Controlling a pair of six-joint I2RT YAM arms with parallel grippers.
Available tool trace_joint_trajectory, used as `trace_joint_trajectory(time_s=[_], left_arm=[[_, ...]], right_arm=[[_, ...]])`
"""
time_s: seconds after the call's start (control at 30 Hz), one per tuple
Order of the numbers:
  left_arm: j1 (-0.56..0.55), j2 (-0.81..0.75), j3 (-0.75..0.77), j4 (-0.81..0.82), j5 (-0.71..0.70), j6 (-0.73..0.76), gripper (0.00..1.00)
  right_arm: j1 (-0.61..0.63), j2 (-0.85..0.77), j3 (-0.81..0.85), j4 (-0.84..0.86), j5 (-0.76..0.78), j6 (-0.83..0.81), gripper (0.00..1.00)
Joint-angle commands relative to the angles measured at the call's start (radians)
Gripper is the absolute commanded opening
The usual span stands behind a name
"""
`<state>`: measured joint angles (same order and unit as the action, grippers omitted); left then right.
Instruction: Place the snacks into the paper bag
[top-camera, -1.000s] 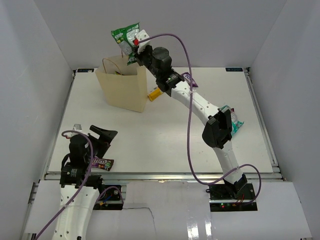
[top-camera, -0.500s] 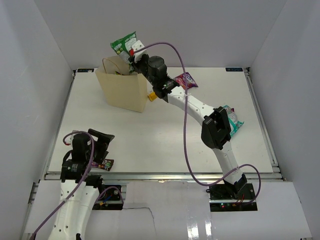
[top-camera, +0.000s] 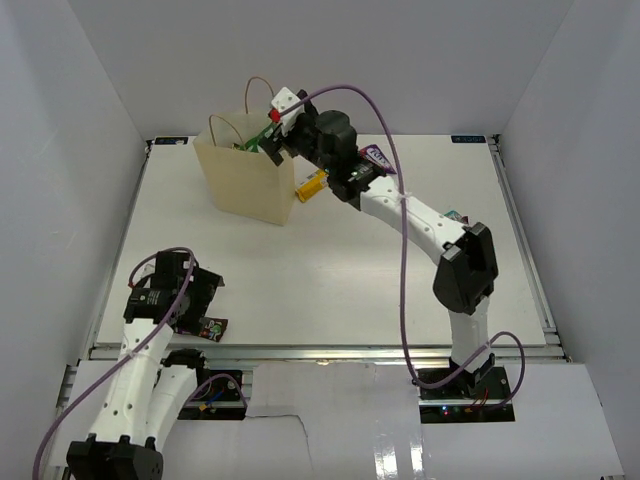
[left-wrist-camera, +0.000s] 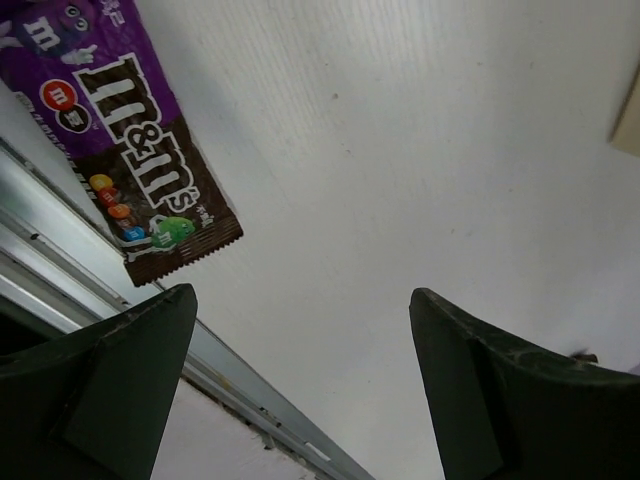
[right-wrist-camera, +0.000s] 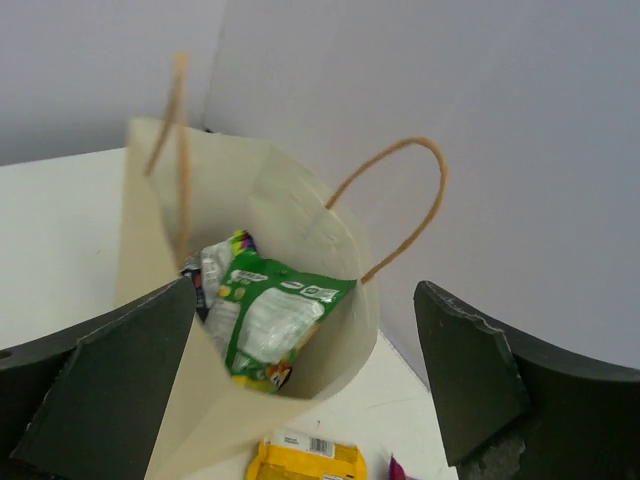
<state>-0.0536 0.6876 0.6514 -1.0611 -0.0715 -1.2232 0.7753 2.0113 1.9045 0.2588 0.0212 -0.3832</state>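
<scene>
Above the upright cream paper carrier bag (right-wrist-camera: 165, 430), right gripper (right-wrist-camera: 302, 290) spread and empty, flat green snack packet (right-wrist-camera: 265, 320) lying inside; retreat may hook a thin brown loop handle (right-wrist-camera: 425, 195), toppling the bag; left gripper (left-wrist-camera: 302, 292), likewise spread, empty, near the purple-brown candy pack (left-wrist-camera: 120, 130).

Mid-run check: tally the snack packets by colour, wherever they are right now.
Green packet: 1, in the paper bag
Half-hidden packet behind it, colour unclear: 1
Yellow bar: 1
Pink-magenta packet: 1
Teal packet: 1
Purple-brown candy pack: 1
Total: 6
</scene>
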Motion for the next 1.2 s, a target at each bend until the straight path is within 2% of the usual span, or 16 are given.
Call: trace_joint_trajectory(time_s=[0.0, 0.13, 0.37, 0.5, 0.67, 0.77, 0.8, 0.87, 0.9, 0.93, 1.07, 1.1, 1.17], left_arm=[[0.003, 0.094, 0.051, -0.109, -0.091, -0.079, 0.98], [0.003, 0.238, 0.047, -0.140, -0.108, -0.094, 0.98], [0.003, 0.426, 0.036, -0.076, -0.140, -0.095, 0.98], [0.003, 0.483, 0.011, 0.018, -0.143, -0.078, 0.96], [0.003, 0.570, -0.055, 0.125, -0.114, -0.064, 0.88], [0.003, 0.576, -0.091, 0.173, -0.091, -0.067, 0.73], [0.003, 0.561, -0.098, 0.188, -0.082, -0.064, 0.62], [0.004, 0.538, -0.096, 0.194, -0.080, -0.055, 0.47], [0.003, 0.509, -0.088, 0.197, -0.080, -0.041, 0.30], [0.003, 0.497, -0.081, 0.199, -0.077, -0.032, 0.22], [0.003, 0.431, -0.029, 0.275, -0.024, 0.091, 0.13], [0.003, 0.415, -0.018, 0.305, 0.004, 0.182, 0.13], [0.003, 0.365, 0.019, 0.414, 0.132, 0.292, 0.12]], right_arm=[[-0.040, -0.181, -0.060, -0.131, -0.314, -0.075, 0.96], [-0.123, -0.391, -0.327, -0.236, -0.457, -0.083, 0.97], [-0.350, -0.649, -0.689, -0.331, -0.532, -0.059, 0.97], [-0.455, -0.753, -0.820, -0.354, -0.567, -0.045, 0.97], [-0.544, -0.850, -0.901, -0.385, -0.592, -0.020, 0.97], [-0.577, -0.890, -0.936, -0.401, -0.604, -0.013, 0.97], [-0.585, -0.901, -0.943, -0.406, -0.606, -0.013, 0.97], [-0.603, -0.928, -0.967, -0.420, -0.604, -0.013, 0.97], [-0.611, -0.947, -0.973, -0.424, -0.603, -0.014, 0.97], [-0.623, -0.954, -0.989, -0.434, -0.601, -0.017, 0.97], [-0.651, -0.990, -1.022, -0.461, -0.592, -0.023, 0.97], [-0.656, -1.000, -1.029, -0.467, -0.589, -0.026, 0.97], [-0.668, -1.010, -1.042, -0.480, -0.587, -0.029, 0.97]])
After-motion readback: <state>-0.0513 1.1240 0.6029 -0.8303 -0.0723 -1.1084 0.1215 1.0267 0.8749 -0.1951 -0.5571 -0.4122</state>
